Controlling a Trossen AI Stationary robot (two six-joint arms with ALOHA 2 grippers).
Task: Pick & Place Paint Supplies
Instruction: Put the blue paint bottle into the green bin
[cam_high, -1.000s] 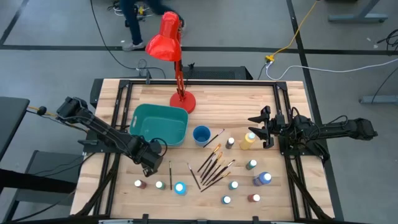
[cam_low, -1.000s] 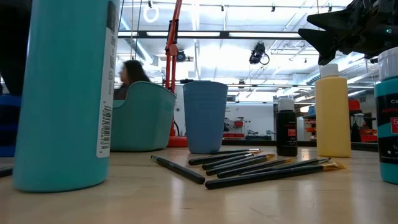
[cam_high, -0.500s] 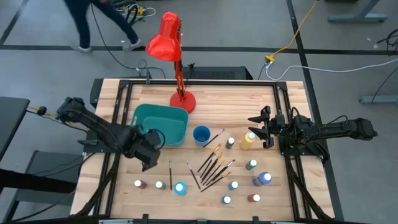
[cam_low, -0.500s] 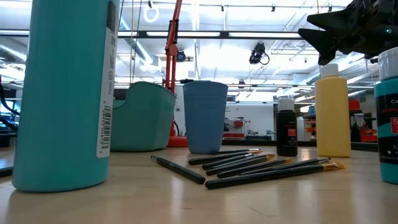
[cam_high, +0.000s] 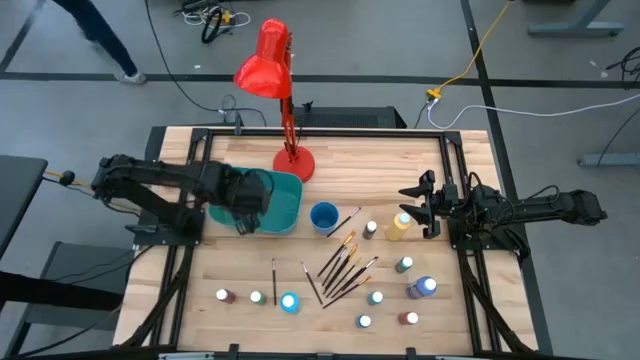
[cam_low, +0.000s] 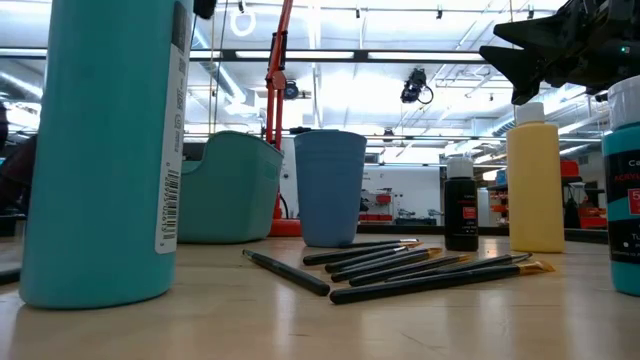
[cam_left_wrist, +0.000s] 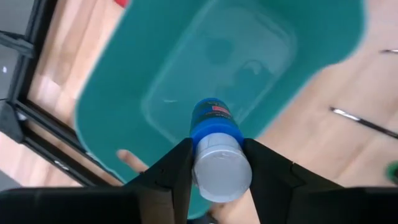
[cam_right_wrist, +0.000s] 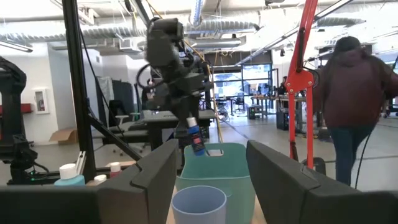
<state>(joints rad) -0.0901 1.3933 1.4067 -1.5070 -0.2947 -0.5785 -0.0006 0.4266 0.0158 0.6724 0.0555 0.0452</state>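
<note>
Left claw (cam_left_wrist: 214, 163), blue bottle (cam_left_wrist: 215, 142) now over empty teal bin (cam_left_wrist: 124, 99).

A teal bin (cam_high: 285, 198) sits on the wooden table (cam_high: 345, 165), toward the back and to the left. The bin has nothing in it. A small blue cup (cam_high: 323, 216) stands just beside the bin, on its right side. It looks empty too. A red lamp (cam_high: 266, 62) stands behind the bin. Its round red base (cam_high: 294, 162) rests on the table, and its shade leans out over the back edge. Black rails (cam_high: 325, 131) run along the sides of the table. On the gray floor behind lie a yellow cable (cam_high: 478, 52) and some black cables (cam_high: 170, 75). A person (cam_right_wrist: 349, 106) in a dark red top stands in the room with their back turned.
</note>
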